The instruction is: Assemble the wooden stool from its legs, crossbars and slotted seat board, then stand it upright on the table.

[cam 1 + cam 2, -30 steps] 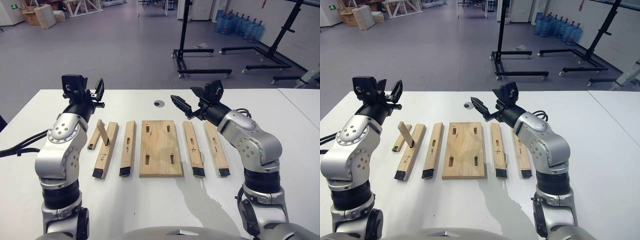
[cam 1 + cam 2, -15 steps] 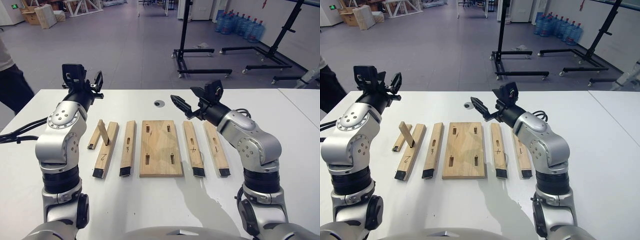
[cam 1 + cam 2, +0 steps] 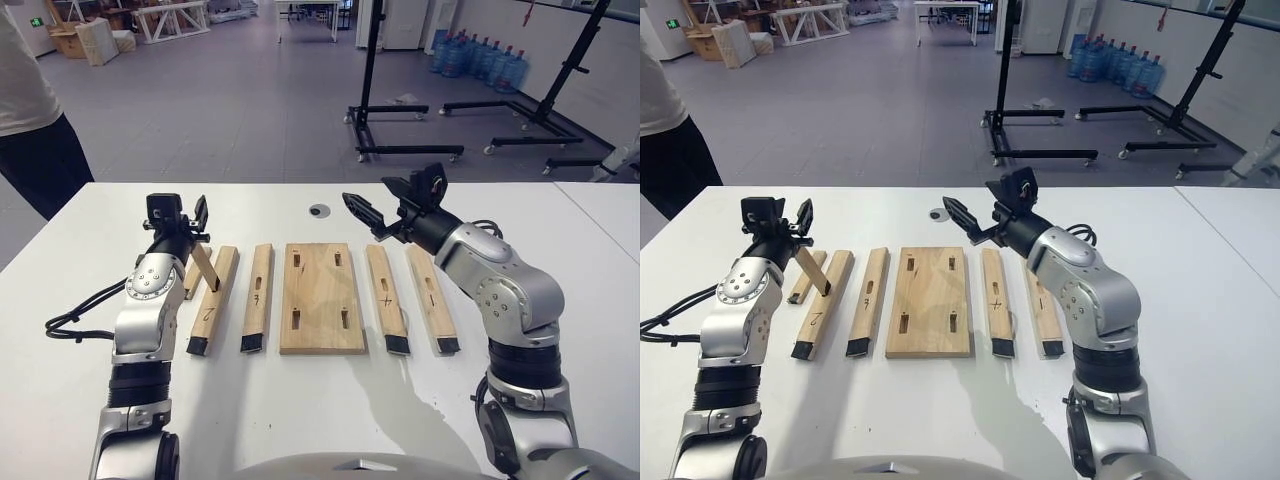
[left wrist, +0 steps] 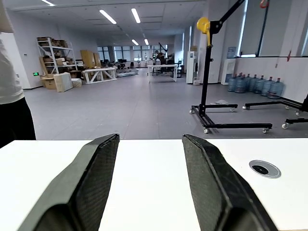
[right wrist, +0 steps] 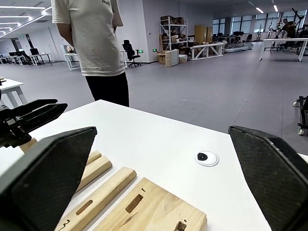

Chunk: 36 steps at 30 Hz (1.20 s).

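The slotted seat board (image 3: pixel 321 297) lies flat at mid-table. Two legs (image 3: pixel 257 297) (image 3: pixel 214 300) lie to its left and two more (image 3: pixel 385 298) (image 3: pixel 432 298) to its right, all parallel. A short crossbar (image 3: pixel 205 265) leans tilted on the leftmost leg, with another short piece (image 3: pixel 188 280) beside it. My left gripper (image 3: pixel 182 213) hovers open just past the far end of those pieces, nothing between its fingers (image 4: pixel 96 178). My right gripper (image 3: pixel 383 203) hangs wide open over the board's far right corner, holding nothing; the right wrist view shows the board (image 5: pixel 154 214) below it.
A round cable hole (image 3: pixel 318 209) sits in the white table (image 3: pixel 300 400) beyond the board. A black cable (image 3: pixel 70 322) trails off the left arm across the table's left side. A second table (image 3: pixel 610 205) adjoins on the right. Bare tabletop lies in front of the parts.
My left arm has come down, and its gripper now sits lower, close to the leaning crossbar. The right arm and the wooden parts have stayed put.
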Each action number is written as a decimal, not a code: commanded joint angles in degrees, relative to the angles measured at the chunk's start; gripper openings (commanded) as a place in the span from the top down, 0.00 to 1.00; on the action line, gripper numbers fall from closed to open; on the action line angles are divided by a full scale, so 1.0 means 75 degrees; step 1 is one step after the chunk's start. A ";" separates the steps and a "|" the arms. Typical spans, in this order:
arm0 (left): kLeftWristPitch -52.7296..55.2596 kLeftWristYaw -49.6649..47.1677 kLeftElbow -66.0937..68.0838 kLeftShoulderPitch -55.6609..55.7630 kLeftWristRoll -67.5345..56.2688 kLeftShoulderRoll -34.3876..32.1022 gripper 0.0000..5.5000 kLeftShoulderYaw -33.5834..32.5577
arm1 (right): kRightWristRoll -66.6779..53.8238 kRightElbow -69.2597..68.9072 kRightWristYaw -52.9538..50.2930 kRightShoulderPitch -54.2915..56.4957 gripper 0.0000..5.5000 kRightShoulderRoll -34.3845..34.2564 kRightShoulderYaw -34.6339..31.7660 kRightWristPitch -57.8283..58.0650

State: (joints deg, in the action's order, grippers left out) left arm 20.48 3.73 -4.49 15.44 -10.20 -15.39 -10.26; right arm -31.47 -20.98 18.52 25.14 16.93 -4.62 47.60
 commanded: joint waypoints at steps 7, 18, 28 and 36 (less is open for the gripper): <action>0.4434 -0.0645 -0.4138 0.1728 -0.1580 -0.0661 0.57 -0.1394 | -0.0234 -0.0597 -0.0343 -0.0344 0.09 0.0041 -0.0388 0.0263; 0.7060 0.6979 -0.3755 -0.3574 -0.6211 -0.4356 0.57 -0.4597 | -0.0524 -0.1699 -0.0597 -0.1699 0.09 0.0565 -0.1355 0.0500; 0.5479 0.4204 -0.4309 -0.4066 -0.3835 -0.2842 0.57 -0.1873 | -0.0566 -0.1801 -0.0861 -0.1838 0.09 0.0302 -0.0980 0.0484; 0.6083 0.1531 -0.4780 -0.2862 -0.2642 -0.2166 0.57 -0.0475 | -0.0572 -0.1536 -0.0854 -0.1562 0.09 0.0328 -0.0869 0.0407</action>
State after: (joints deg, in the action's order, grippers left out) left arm 64.70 17.93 -39.46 -7.74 -32.30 -32.15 -15.62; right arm -35.94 -33.07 12.28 12.56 19.28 -11.31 50.95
